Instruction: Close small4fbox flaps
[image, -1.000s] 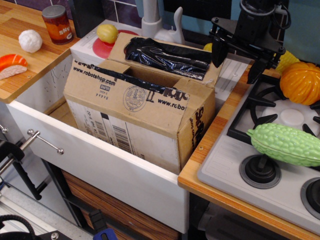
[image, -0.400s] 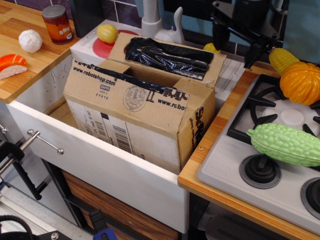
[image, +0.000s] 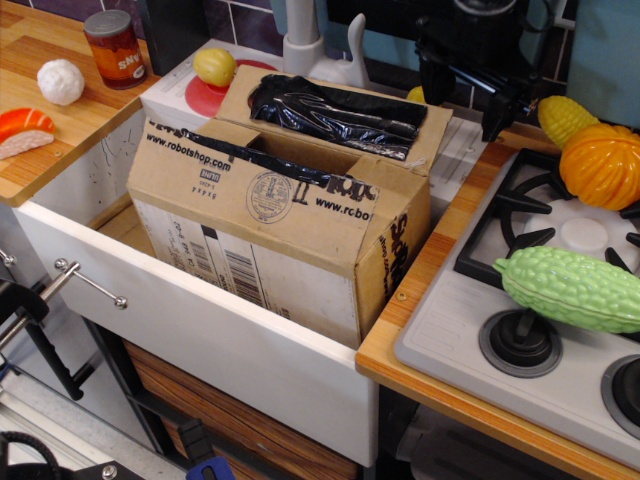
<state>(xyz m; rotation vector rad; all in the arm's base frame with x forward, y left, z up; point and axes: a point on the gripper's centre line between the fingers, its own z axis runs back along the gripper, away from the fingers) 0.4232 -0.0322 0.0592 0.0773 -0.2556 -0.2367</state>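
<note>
The small4fbox (image: 270, 225), a brown cardboard box printed "www.robotshop.com", stands in the white sink basin (image: 200, 330). Its large back flap (image: 335, 115) is up and leans back, with crinkled glossy black tape on its inner face. The front flap (image: 260, 160), edged with black tape, lies folded down over the opening. My black gripper (image: 462, 95) hangs above and behind the box's back right corner, apart from the flaps. Its two fingers (image: 494, 112) are spread and hold nothing.
A green bumpy gourd (image: 572, 288), an orange pumpkin (image: 602, 165) and a corn cob (image: 566, 118) lie on the stove at right. A yellow lemon (image: 215, 66) on a red plate, a faucet (image: 302, 35), a can (image: 115, 48), a white ball (image: 60, 81) and sushi (image: 24, 130) are at the back and left.
My gripper has risen and moved back, away from the box's right corner. The corn cob it hid now shows. The box and its flaps have not moved.
</note>
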